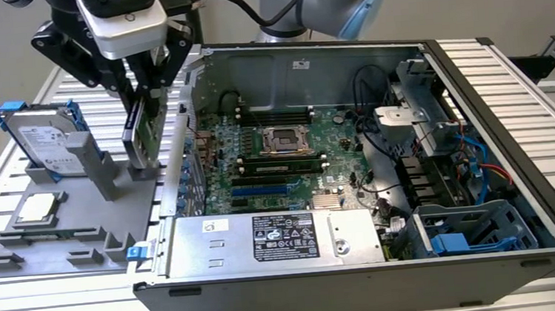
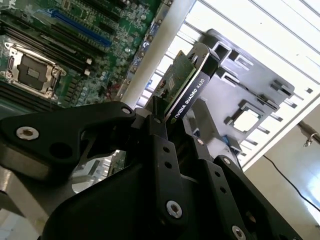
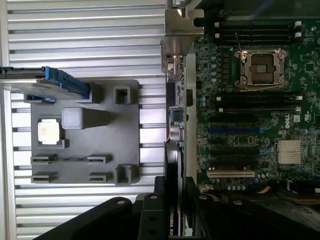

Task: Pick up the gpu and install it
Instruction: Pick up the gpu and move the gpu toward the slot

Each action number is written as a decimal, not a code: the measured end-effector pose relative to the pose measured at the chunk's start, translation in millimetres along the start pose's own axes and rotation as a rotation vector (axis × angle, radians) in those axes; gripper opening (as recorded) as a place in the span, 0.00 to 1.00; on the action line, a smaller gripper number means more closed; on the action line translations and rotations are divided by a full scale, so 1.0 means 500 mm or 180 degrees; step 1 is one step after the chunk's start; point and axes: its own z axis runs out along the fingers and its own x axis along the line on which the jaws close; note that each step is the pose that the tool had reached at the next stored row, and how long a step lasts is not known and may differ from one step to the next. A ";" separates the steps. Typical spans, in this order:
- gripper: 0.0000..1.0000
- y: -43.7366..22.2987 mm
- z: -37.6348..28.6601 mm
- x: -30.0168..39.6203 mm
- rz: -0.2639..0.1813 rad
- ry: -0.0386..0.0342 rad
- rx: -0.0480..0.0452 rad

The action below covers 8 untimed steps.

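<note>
The exterior view sits high and off the arm, looking down at an angle into the open computer case [image 1: 367, 286]. It's wide enough to catch the gray holder [image 1: 66, 242] at the exterior view's left. The first wrist view stares straight down past the gripper [image 3: 172, 200], with motherboard [image 3: 250, 115] and holder well below. The second wrist view rides tight behind the gripper's black links, peering slantwise along the gpu [image 2: 187, 85] clamped there. All three share the motherboard's CPU socket [image 1: 281, 140] and that holder.
</note>
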 end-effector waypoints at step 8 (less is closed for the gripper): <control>0.00 0.001 0.000 -0.016 0.0000 0.0000 0.0000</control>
